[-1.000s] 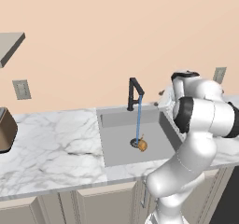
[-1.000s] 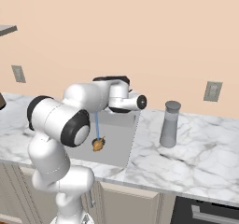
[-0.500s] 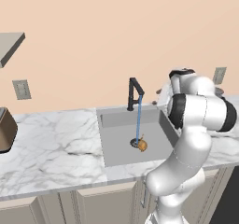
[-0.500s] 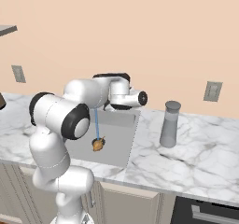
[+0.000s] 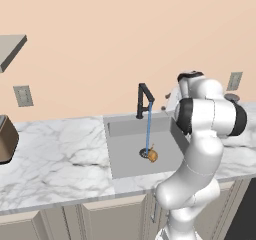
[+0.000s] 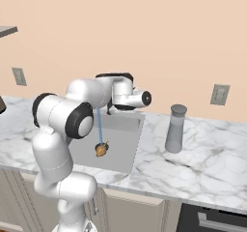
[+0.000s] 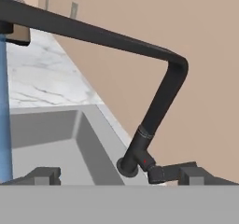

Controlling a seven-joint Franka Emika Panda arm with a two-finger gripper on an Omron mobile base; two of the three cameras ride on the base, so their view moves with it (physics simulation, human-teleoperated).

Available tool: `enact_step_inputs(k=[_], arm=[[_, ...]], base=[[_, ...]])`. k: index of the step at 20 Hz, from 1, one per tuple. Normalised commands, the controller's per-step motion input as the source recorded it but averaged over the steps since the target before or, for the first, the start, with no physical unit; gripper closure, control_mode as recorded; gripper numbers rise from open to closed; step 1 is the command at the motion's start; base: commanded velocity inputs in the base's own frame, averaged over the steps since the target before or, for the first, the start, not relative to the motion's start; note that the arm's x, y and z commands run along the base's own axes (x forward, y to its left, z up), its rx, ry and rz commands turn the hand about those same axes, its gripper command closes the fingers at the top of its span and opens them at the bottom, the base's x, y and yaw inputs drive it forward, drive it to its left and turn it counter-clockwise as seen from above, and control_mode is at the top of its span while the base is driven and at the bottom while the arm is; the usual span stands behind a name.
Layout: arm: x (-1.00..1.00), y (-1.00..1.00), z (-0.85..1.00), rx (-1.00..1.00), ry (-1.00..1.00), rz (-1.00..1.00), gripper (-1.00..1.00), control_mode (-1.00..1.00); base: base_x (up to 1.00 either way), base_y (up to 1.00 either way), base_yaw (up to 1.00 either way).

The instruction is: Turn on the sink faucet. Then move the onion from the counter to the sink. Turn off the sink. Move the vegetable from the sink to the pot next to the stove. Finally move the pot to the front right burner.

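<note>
The matte-black sink faucet (image 5: 144, 100) stands at the back of the sink (image 5: 120, 156) and a blue stream of water (image 5: 148, 129) runs from its spout. The golden-brown onion (image 5: 152, 155) lies in the basin right under the stream, also seen as the onion (image 6: 101, 150) from the right. In the hand view my gripper (image 7: 120, 176) is open and level with the faucet's base (image 7: 133, 160), a little short of it. The small side handle (image 7: 161, 171) lies just inside the right fingertip (image 7: 196, 174). The pot and stove are out of view.
A grey cylindrical jar with a lid (image 6: 174, 128) stands on the marble counter (image 6: 212, 153) right of the sink. A brown appliance (image 5: 5, 139) sits at the counter's far left. The wall is close behind the faucet. A dark oven front (image 6: 212, 221) shows at the lower right.
The hand has swung left toward the faucet's base, close to the wall. The water keeps running and the onion has not moved.
</note>
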Motion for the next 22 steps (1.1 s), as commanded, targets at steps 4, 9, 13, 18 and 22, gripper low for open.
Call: enact_step_inputs(k=[4, 9, 13, 18, 22], arm=[[0.16, 0.00, -0.03, -0.02, -0.01, 0.01, -1.00, -1.00], [0.19, 0.00, -0.03, -0.01, -0.02, 0.02, -1.00, -1.00], [0.22, 0.00, -0.05, -0.01, -0.02, 0.03, -1.00, -1.00], [0.20, 0.00, -0.09, -0.01, -0.02, 0.03, -1.00, -1.00], [0.19, 0.00, -0.10, -0.01, -0.02, 0.03, -1.00, -1.00]], base=[[0.00, 0.00, 0.00], [0.00, 0.00, 0.00], [0.00, 0.00, 0.00], [0.00, 0.00, 0.00], [0.00, 0.00, 0.00]])
